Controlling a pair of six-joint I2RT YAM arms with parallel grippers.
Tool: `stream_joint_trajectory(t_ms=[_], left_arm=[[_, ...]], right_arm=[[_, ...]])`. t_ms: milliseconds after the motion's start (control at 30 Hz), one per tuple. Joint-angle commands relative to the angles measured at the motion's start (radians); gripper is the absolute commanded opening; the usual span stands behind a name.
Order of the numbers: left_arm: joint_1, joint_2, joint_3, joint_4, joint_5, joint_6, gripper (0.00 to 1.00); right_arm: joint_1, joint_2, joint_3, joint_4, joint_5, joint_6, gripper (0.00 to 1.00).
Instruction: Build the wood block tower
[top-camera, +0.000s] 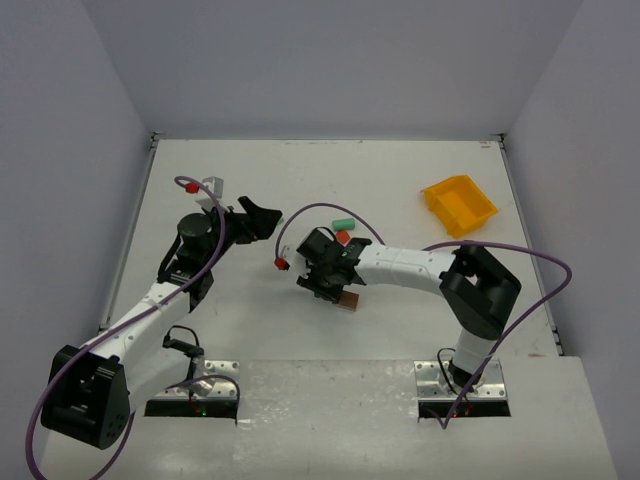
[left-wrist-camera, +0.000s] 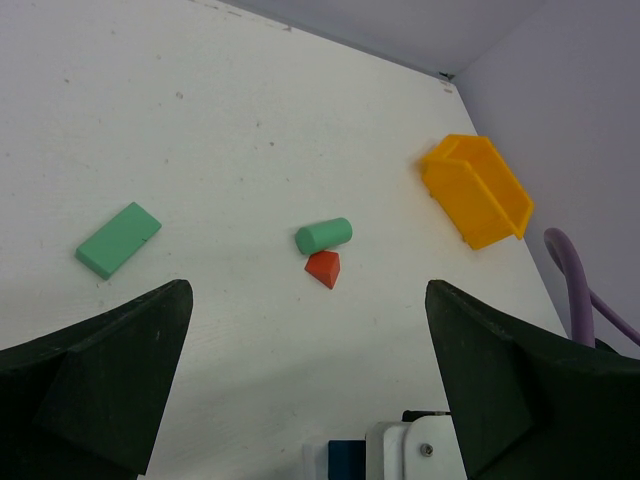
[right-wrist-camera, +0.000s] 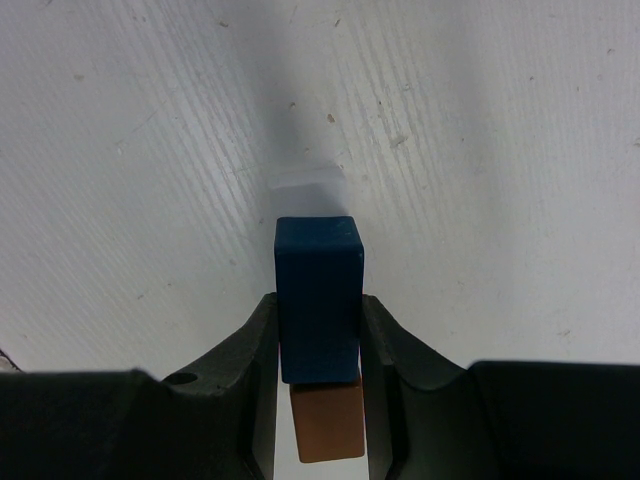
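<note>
Tower barely begun: right pincer (right-wrist-camera: 320, 305) clamped on blue wooden block (right-wrist-camera: 318, 260) by brown wooden block (right-wrist-camera: 327, 425); mint slab (left-wrist-camera: 118, 240), mint cylinder (left-wrist-camera: 323, 236), red wedge (left-wrist-camera: 323, 268) unstacked; left pincer (top-camera: 262, 220) apart.

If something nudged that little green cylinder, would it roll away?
Probably: the green cylinder lies on its side, so a sideways nudge should roll it. The red wedge just beside it might block it that way. It looks solid, so likely stiff.
</note>
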Motion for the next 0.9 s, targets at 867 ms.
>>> stream_joint_trajectory(t_ms=[867], left_arm=[[0.0,-0.008,0.007,0.059,0.016,0.002,1.0]], right_arm=[[0.006,-0.043,-0.003,-0.005,0.01,0.015,0.47]])
